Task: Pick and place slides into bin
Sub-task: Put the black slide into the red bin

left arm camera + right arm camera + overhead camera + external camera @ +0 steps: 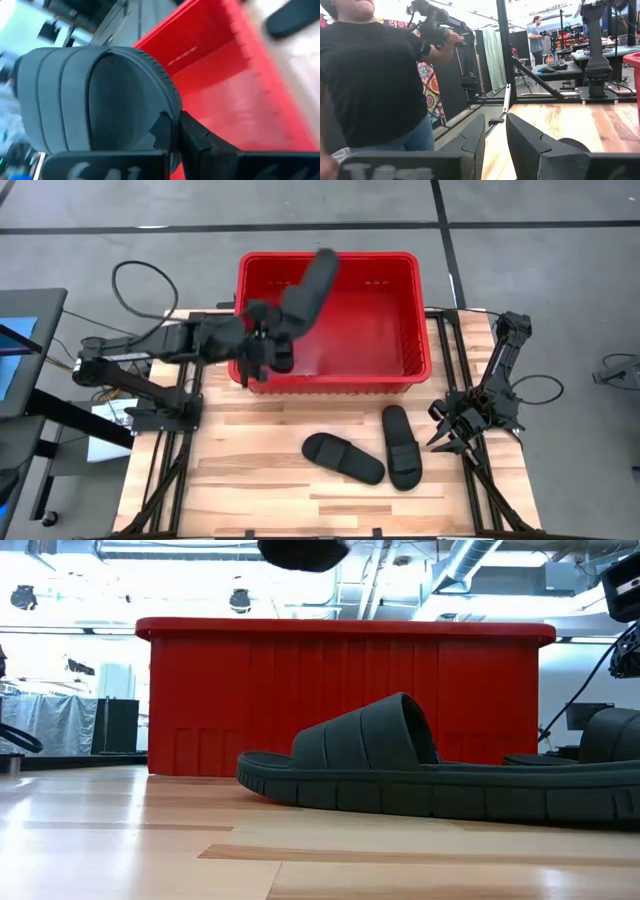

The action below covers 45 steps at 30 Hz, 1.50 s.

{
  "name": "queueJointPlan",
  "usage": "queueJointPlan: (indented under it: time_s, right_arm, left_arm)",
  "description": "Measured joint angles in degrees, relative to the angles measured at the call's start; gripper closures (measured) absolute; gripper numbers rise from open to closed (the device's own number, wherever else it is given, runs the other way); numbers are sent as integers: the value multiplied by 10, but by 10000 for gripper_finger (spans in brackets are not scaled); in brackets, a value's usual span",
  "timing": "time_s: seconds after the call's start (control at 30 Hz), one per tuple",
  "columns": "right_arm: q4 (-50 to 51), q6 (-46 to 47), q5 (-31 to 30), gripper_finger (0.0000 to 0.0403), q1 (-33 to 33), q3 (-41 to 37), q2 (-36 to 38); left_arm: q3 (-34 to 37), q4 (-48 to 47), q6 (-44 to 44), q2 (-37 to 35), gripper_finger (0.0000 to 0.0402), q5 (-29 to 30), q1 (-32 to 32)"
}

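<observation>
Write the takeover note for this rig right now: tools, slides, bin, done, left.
Left tool: shut on a slide, held over the bin at its left wall, not yet released.
Right tool: idle at the table's right edge, fingers slightly apart, holding nothing.
Two slides lie on the table in front of the bin.
Done: none visible in the bin, whose floor is partly hidden.
Left: drop the held slide, then bin the two on the table.
</observation>
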State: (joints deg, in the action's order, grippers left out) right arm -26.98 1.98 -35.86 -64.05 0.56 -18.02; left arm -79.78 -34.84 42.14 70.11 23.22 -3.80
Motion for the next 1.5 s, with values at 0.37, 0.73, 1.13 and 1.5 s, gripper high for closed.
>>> queueJointPlan:
  time_s: [0.37, 0.73, 1.13, 1.5]
  right_arm:
    - [0, 0, 0, 333, 0, 0, 0]
    - [0, 0, 0, 333, 0, 0, 0]
    - [1, 0, 0, 333, 0, 0, 0]
    - [0, 0, 0, 333, 0, 0, 0]
  left_arm:
    - [0, 30, -57, 70, 401, -31, -104]
    - [0, 30, -140, 177, 401, -72, -150]
    - [0, -17, -221, 219, 401, -89, -170]
    - [0, -26, -224, 245, 401, -90, -173]
